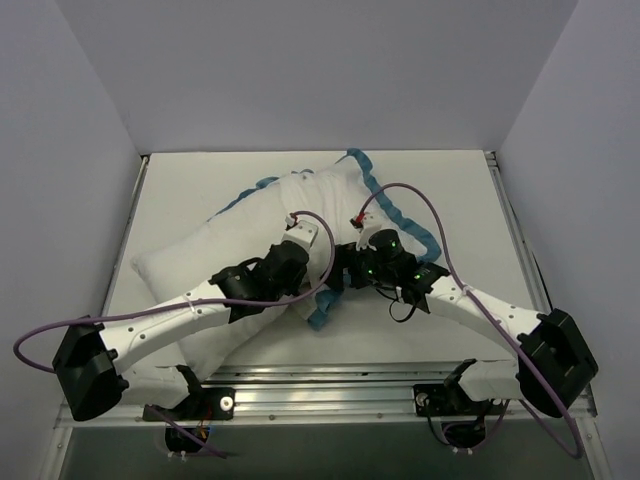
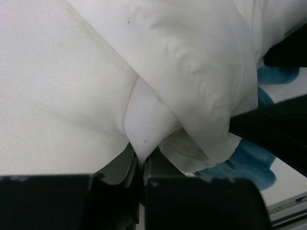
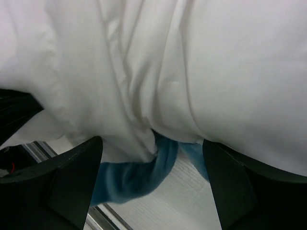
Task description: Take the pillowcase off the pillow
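Left wrist view: the left fingers [image 2: 72, 201] pinch a white fold, seemingly the pillow [image 2: 148, 124], to anchor it mid-bench [image 1: 180, 190]; right fingers [image 3: 62, 187] stand spread astride the blue ruffle of the pillowcase [image 3: 139, 177], poised to strip it.

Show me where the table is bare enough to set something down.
Two bare patches: the right side of the table, between the blue trim and the right edge; and the far-left corner, between the pillow and the walls. Crowded: near middle, where both arms meet.
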